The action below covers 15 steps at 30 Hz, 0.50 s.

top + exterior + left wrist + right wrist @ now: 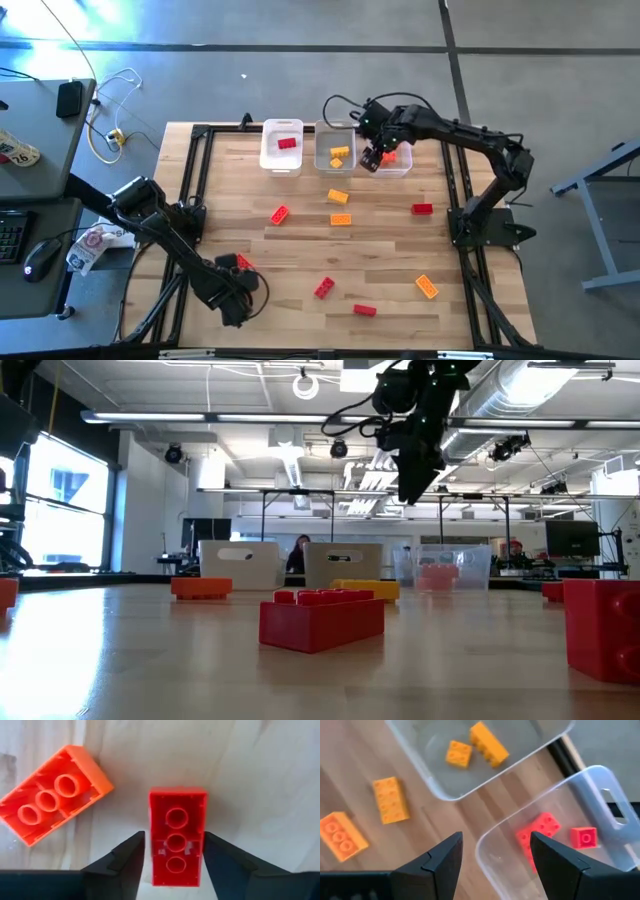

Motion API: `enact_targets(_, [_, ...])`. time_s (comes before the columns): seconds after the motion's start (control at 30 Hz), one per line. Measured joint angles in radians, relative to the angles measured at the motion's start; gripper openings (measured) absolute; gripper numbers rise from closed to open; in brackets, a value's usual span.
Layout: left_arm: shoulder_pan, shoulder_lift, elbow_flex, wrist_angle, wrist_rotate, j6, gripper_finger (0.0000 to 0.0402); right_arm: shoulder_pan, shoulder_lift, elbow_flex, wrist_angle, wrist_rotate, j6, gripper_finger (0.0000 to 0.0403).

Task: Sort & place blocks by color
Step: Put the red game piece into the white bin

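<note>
Blocks lie scattered over my worktop (300, 255), with a few already sorted into the three clear bins along the far edge. My left tool (233, 290) is low at the near-left corner, and in its wrist view a red block (177, 835) sits studs-down right between the two fingers (120, 865). Its long axis runs straight along the line of the fingers, so they face its long sides; a slim gap shows on each side, so I read the tool as spread and not yet pinching. An orange-red block (52, 795) lies just beside it, skewed, clear of the fingers. Closing should take the red one squarely, I judge. My right tool (375, 158) hovers above the right bin (600, 785), fingers spread and holding nothing; two orange-red pieces rest in that bin, yellow-orange ones in the middle bin (435, 775).
</note>
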State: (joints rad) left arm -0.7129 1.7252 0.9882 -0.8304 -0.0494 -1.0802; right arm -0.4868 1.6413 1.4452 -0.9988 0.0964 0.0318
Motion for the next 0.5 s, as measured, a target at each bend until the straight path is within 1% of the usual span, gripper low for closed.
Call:
enact_targets(0.23, [0.000, -0.003, 0.001, 0.054, 0.016, 0.070, 0.0098, 0.102, -0.020, -0.001, -0.029, 0.004, 0.023, 0.0220])
enact_targets(0.5, [0.003, -0.006, 0.001, 0.080, 0.012, 0.109, 0.0097, 0.204, -0.048, -0.001, -0.077, -0.002, -0.028, 0.0220])
